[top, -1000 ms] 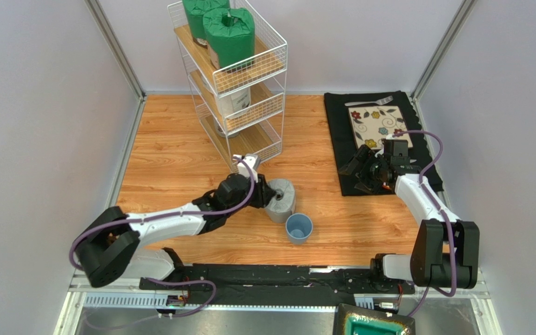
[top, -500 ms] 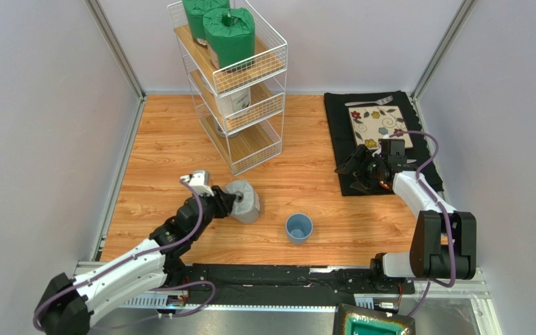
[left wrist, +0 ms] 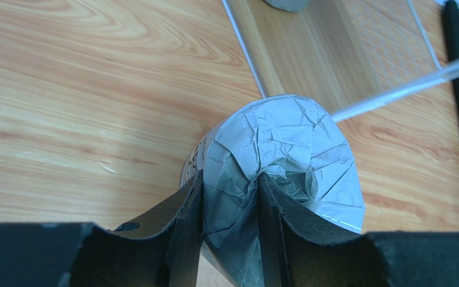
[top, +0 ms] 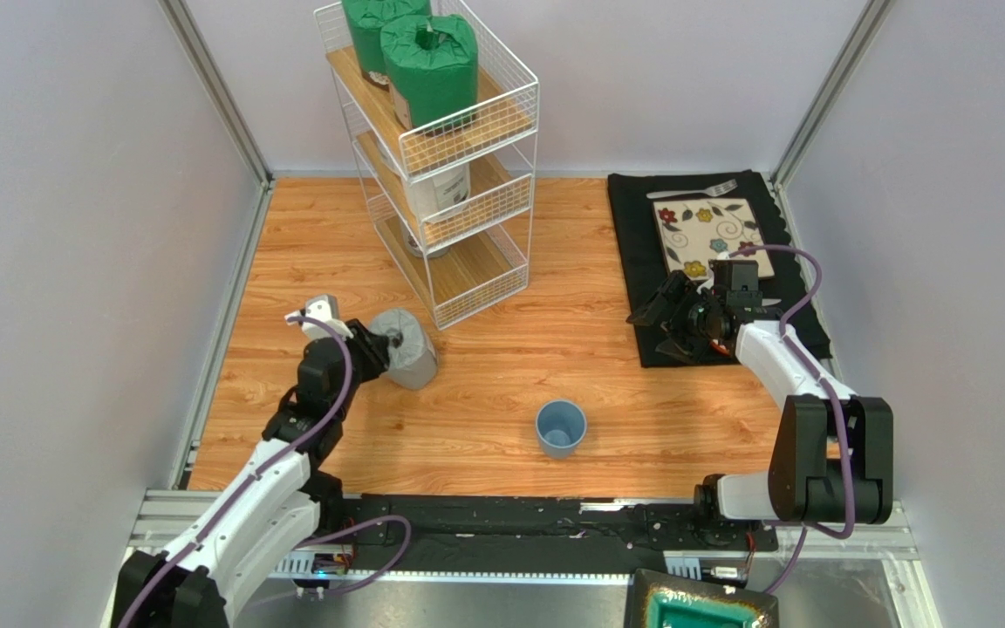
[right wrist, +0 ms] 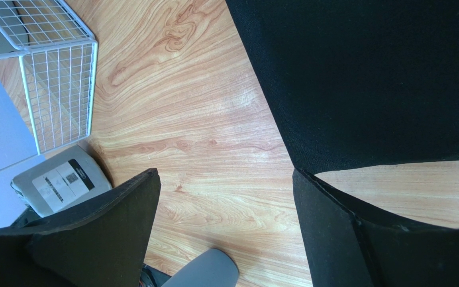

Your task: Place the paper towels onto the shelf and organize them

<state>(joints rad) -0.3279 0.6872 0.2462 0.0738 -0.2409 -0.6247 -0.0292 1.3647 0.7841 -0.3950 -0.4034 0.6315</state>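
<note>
The grey roll has been drawn leftward across the worktop, well away from the blue cup. Its gathered top is pinched in the left tool, near the shelf. The right tool is spread and empty at the black mat. With the green rolls already shelved on top, loading a lower tier is judged next.

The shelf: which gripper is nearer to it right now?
Left. The left gripper, shut on the grey roll, sits close by the near corner of the shelf. The right gripper hangs open over the black mat, off to the shelf's right.
</note>
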